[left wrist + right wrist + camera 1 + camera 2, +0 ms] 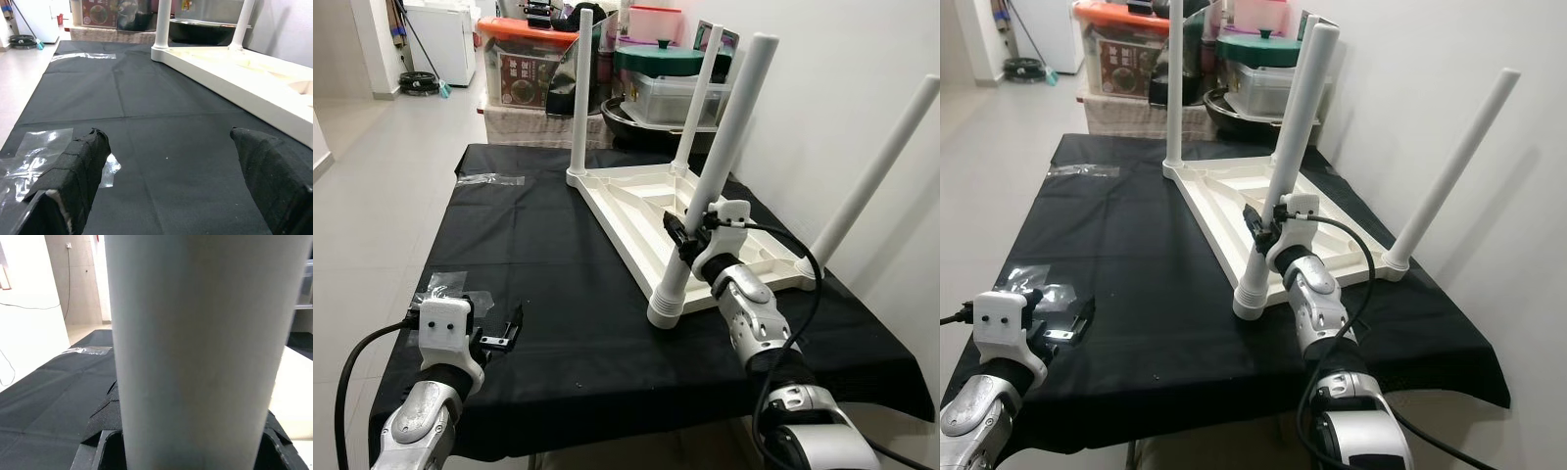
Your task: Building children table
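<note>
While right gripper [690, 238] jaws clamp 1 of 4 legs [720, 166], left gripper [499, 338] jaws gape empty.

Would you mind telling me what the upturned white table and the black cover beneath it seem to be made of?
The upturned white table looks like moulded plastic: matte, with ribbed underside and tubular legs; the right end effector grips the nearest leg. The black cover seems thin woven or non-woven cloth, showing fold creases.
</note>
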